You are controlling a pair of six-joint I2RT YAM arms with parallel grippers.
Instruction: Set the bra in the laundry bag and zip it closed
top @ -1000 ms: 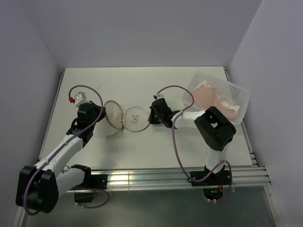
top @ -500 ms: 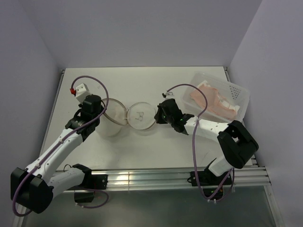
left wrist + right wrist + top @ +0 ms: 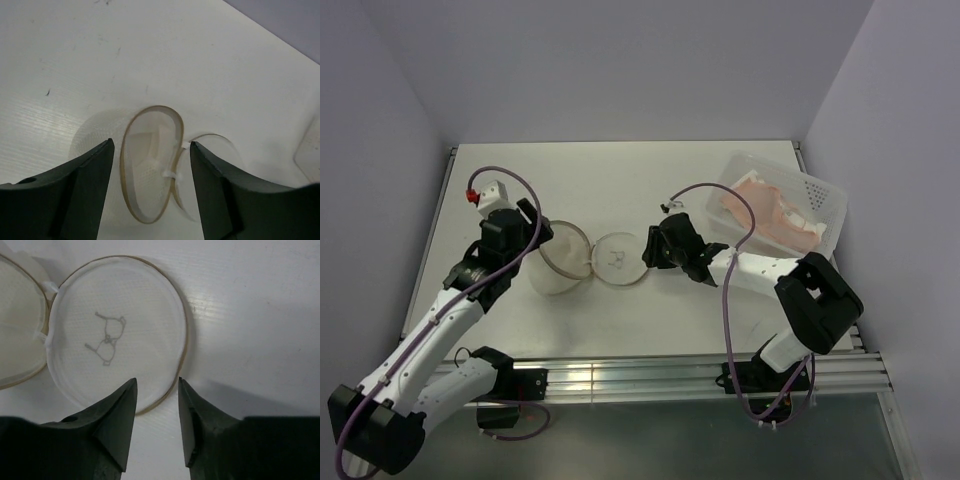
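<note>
Both open — left gripper over laundry bag, right gripper over its lid

A robotics lab cell is indicated: a white table enclosed by plain lilac walls, aluminium rails fixed along its lower edge.

Your left arm reaches from the lower left of the overhead view up toward the centre, left gripper angled down, jaws spread wide. Your right arm folds leftward from the lower right, right gripper parted narrowly.
</note>
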